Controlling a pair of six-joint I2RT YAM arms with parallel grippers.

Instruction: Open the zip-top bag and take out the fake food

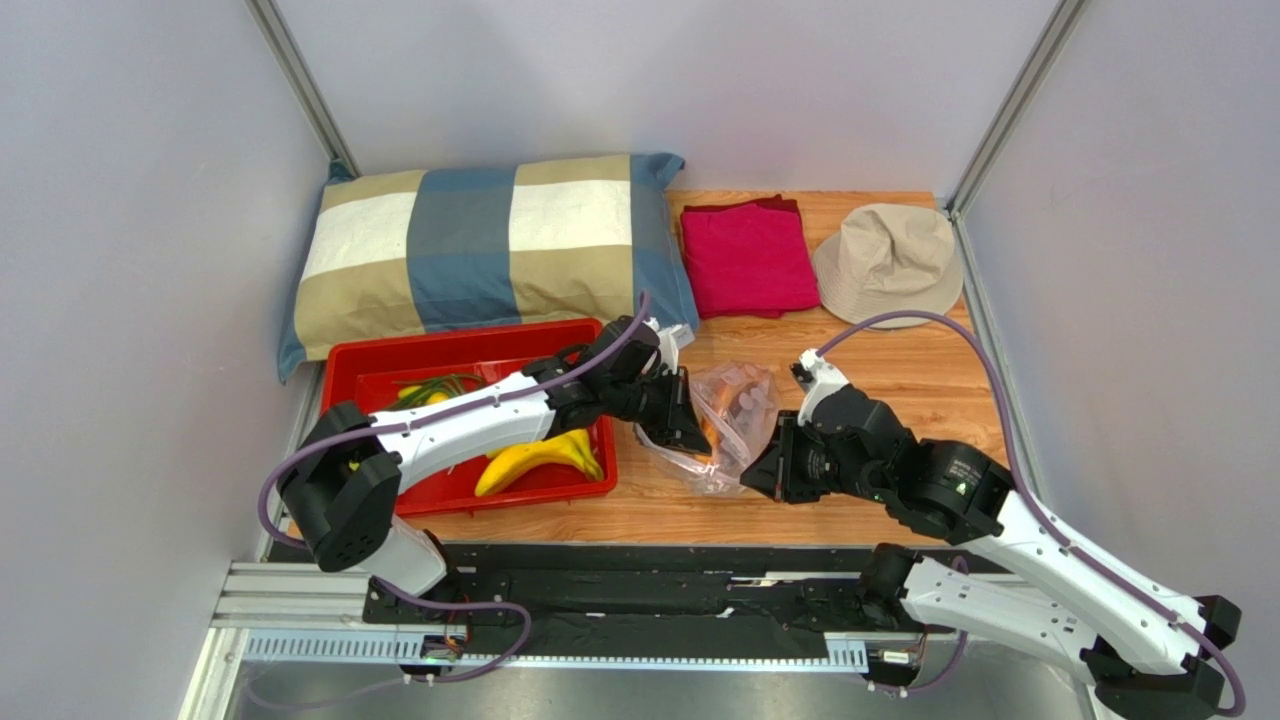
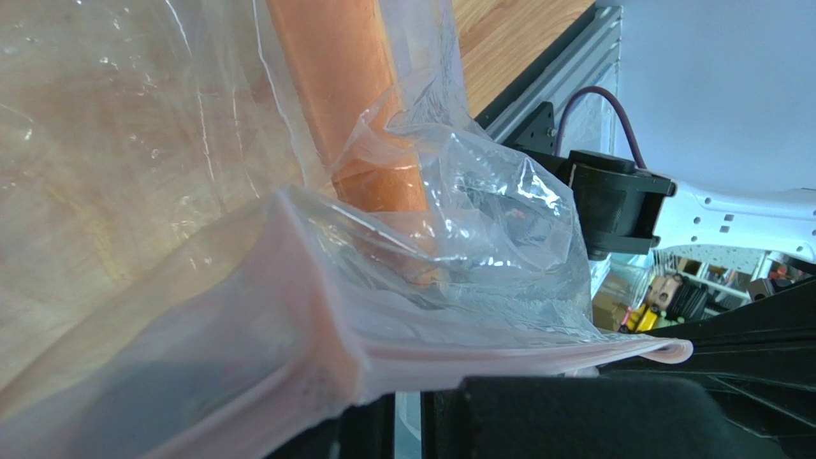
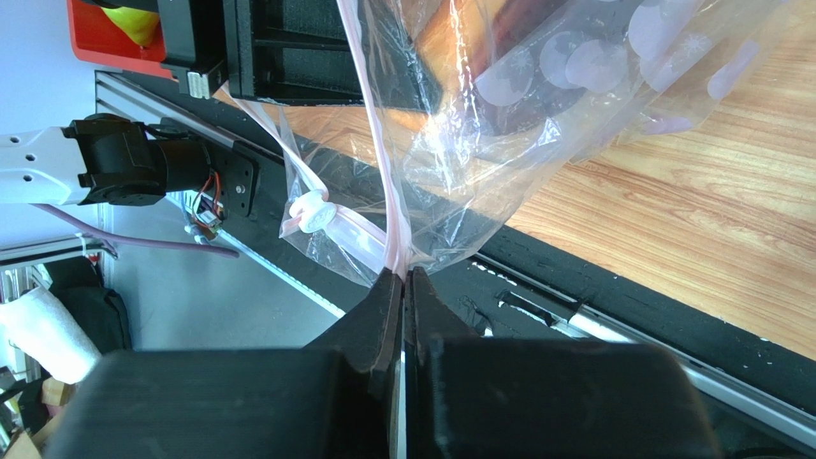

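Right tool [image 3: 402, 279]: jaws closed narrow on the pink zip strip [image 3: 380, 182] of the zip-top bag [image 1: 732, 413]. Left tool [image 1: 679, 432]: jaws closed on the opposite lip. The bag hangs between both tools, above the counter [image 1: 920, 383] near its front edge.

Left wrist view shows the orange carrot-like piece [image 2: 340, 105] inside, long axis running away from that tool, judged the nearer. Top view alone shows bananas [image 1: 537, 458] in the red tray [image 1: 451, 354].

Orange toy piece [image 2: 335, 86], upper end beyond the top edge
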